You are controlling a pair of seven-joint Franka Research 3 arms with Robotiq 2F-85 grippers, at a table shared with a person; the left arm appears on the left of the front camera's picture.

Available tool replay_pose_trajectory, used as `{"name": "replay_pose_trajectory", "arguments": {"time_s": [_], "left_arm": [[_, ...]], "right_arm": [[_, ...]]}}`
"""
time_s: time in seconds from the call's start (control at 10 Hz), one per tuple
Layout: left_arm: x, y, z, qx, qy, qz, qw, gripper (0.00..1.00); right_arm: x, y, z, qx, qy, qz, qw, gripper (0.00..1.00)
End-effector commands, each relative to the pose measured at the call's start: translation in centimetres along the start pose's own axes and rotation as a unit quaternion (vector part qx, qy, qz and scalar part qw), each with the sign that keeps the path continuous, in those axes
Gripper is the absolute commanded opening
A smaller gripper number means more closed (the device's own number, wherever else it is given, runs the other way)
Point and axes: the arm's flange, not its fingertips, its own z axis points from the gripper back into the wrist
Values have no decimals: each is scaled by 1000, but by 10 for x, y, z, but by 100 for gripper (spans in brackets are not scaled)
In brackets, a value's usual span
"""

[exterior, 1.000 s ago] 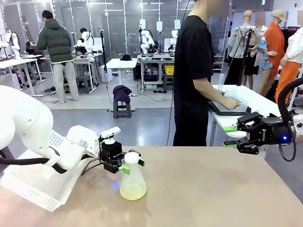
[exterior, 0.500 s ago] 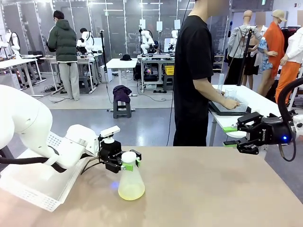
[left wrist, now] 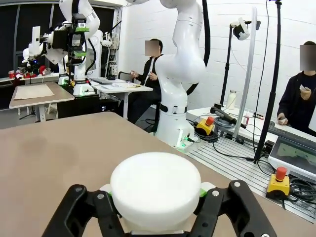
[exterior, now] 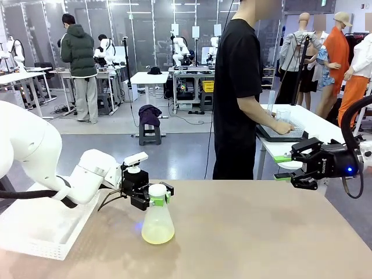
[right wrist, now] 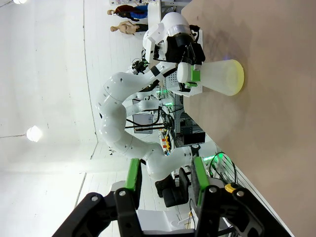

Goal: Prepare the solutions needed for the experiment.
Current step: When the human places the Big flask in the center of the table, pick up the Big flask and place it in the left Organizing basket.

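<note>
At nine o'clock on the counter [exterior: 244, 232], the left tool [exterior: 156, 199] clamps the flask [exterior: 157, 224] neck; lifting upright would keep the yellow liquid [exterior: 157, 235] level. Right tool [exterior: 283, 167] hangs half-open, empty.

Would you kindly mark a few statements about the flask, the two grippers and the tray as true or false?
1. The left gripper is shut on the neck of the flask. True.
2. The flask lies on its side. False: it stands upright on the table.
3. The solution at the flask's bottom is pale yellow. True.
4. The right gripper holds a white stopper. False: it is open, holding nothing, at the table's right edge.
5. The flask stands inside the white tray. False: it stands on the table beside the tray.
</note>
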Motion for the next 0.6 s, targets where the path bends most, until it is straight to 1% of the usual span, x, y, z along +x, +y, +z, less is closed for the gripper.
{"name": "replay_pose_trajectory", "arguments": {"time_s": [0.0,0.1,0.3,0.5], "left_arm": [[8,-13,-7,13,26,14,999,2],[12,-14,-10,10,33,24,999,0],[24,-13,-15,-2,40,19,999,0],[36,-15,-13,-5,50,-4,999,0]], "right_arm": [[-1,0,0,3,2,0,1000,52],[-1,0,0,3,2,0,1000,52],[-1,0,0,3,2,0,1000,52],[-1,0,0,3,2,0,1000,52]]}}
